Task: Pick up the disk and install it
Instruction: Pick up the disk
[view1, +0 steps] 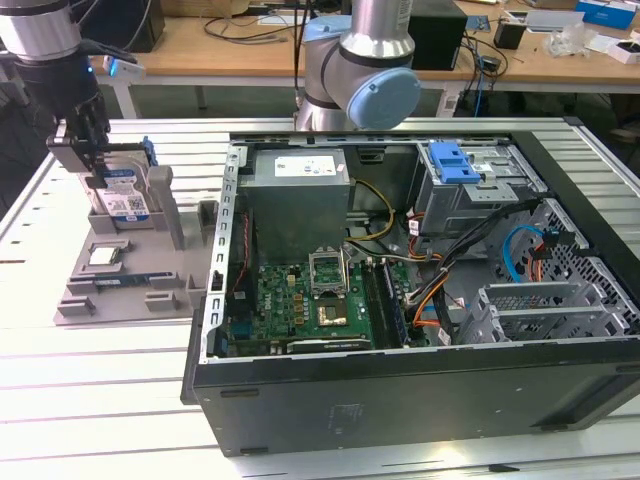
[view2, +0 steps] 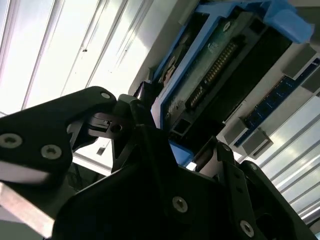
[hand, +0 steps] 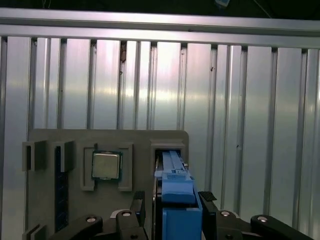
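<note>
We're at the pick-up, folks, and nothing has been installed yet. In the exterior view the gripper (view1: 93, 168) is down on the top edge of the disk (view1: 125, 200). The disk stands on edge in a slot of the grey parts fixture (view1: 120, 300), which rests on the slatted aluminium surface (view1: 100, 390). That puts it to the exterior view's left of the open computer case (view1: 400, 400) and well apart from the case.

In the first wrist view the fingers (hand: 207, 199) are drawn in narrow, one on each side of the blue caddy. By my read they're merely flanking the disk, not yet clasping it. The disk's lower edge looks seated in the slot, so I'd call the grip not yet made and the lift not yet begun.

Getting it free calls for a firm squeeze and a pull in line with the slot walls, since any tilt could jam the caddy. The drive cage (view1: 480, 195) with its blue latch (view1: 455, 160) sits at the case's far corner, a long carry away.

Also on the fixture are a processor chip (hand: 106, 165), just beside the disk's slot, and a memory module (view1: 125, 281).

As for writing, the disk has a blue-and-white label and the power supply (view1: 300, 190) has a white sticker. The print on both is too small to read.
</note>
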